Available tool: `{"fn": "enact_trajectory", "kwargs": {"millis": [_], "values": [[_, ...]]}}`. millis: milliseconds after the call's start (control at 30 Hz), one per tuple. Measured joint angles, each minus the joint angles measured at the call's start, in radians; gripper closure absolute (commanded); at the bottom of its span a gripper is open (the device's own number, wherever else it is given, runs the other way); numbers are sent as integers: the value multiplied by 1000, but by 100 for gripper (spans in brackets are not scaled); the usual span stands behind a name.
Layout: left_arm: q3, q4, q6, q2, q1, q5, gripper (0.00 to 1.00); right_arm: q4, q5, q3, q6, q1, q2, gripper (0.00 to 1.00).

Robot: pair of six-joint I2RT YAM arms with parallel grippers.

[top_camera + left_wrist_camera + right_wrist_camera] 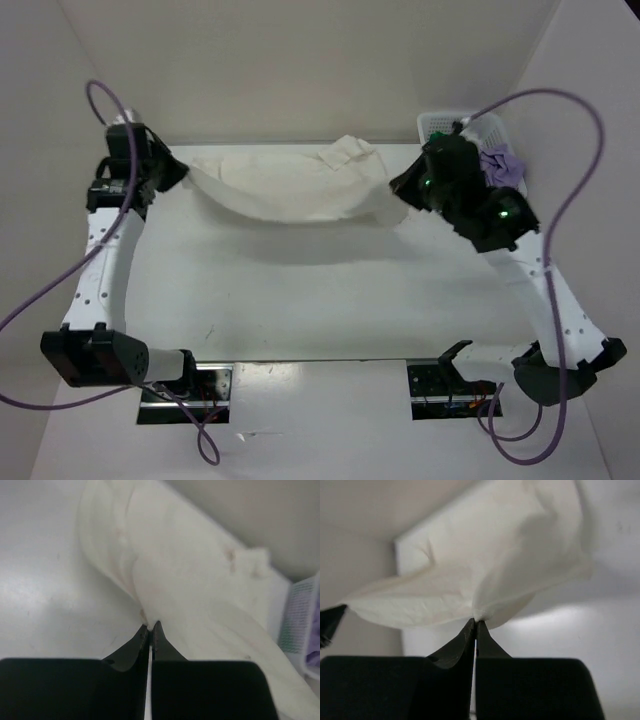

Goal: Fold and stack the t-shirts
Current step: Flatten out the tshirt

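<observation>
White, wrinkled cloth, the white t-shirt (pixel 290 190), is held sagging across the upper middle of the frame, its ends pinched in clenched left fingers (pixel 132 650) and right fingers (pixel 455 645) over the tabletop (pixel 300 300).

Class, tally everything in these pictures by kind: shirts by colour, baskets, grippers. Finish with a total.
white t-shirt: 1
lilac shirt, crumpled: 1
white lattice basket: 1
grippers, the left gripper and the right gripper, each shut on the white t-shirt: 2
Total: 5
</observation>
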Motion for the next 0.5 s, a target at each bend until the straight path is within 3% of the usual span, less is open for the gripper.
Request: {"fn": "enact_trajectory", "kwargs": {"millis": [100, 233, 367, 500], "values": [[277, -61, 21, -10, 56, 14, 100, -108, 95, 480, -94, 0, 93, 100], [611, -92, 38, -18, 88, 10, 100, -125, 184, 1010, -214, 0, 208, 100], [802, -108, 39, -38, 87, -1, 100, -111, 228, 1173, -290, 7, 207, 100], [848, -129, 39, -53, 87, -29, 100, -7, 254, 1159, -351, 23, 193, 100]]}}
